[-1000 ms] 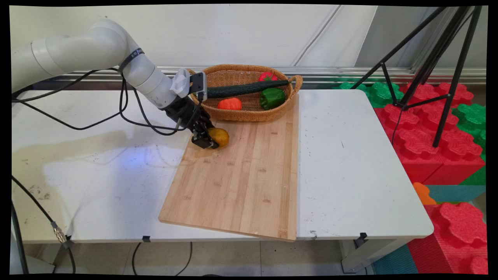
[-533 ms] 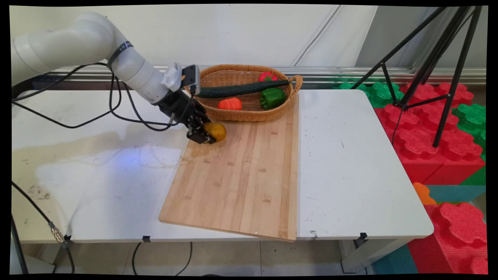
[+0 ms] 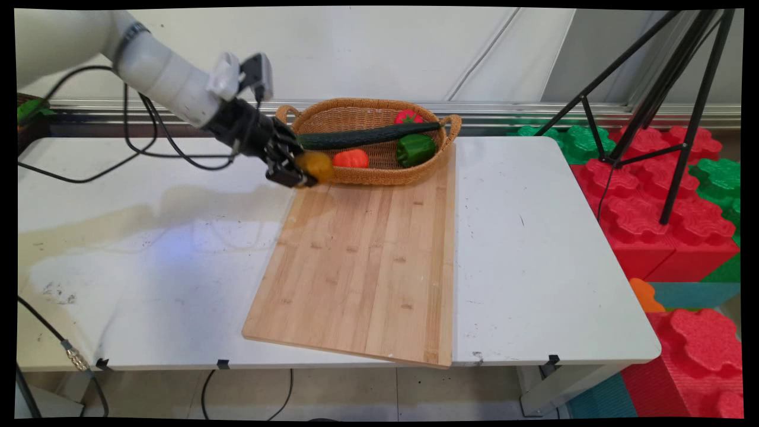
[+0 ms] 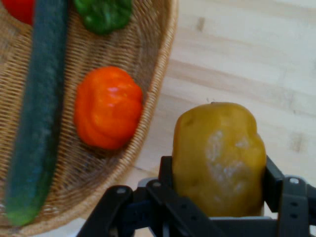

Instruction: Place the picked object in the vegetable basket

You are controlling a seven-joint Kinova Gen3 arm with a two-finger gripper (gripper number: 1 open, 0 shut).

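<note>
My gripper (image 3: 296, 172) (image 4: 217, 173) is shut on a yellow pepper (image 3: 316, 166) (image 4: 217, 155) and holds it in the air, just over the far left corner of the wooden cutting board (image 3: 367, 267) (image 4: 247, 54). Right beside it stands the wicker basket (image 3: 379, 172) (image 4: 153, 84). In the basket lie an orange pepper (image 3: 350, 158) (image 4: 106, 108), a long dark cucumber (image 3: 367, 135) (image 4: 37, 108), a green pepper (image 3: 415, 149) (image 4: 103, 14) and a red vegetable (image 3: 408, 116) (image 4: 17, 9).
The white table (image 3: 533, 255) carries the board and basket. A black tripod (image 3: 664, 101) stands at the right over red and green foam blocks (image 3: 670, 219). Black cables (image 3: 136, 148) hang from the arm over the table's left side.
The gripper has lifted the yellow pepper off the board and carried it up and toward the basket's near left rim. The arm has risen to the upper left.
</note>
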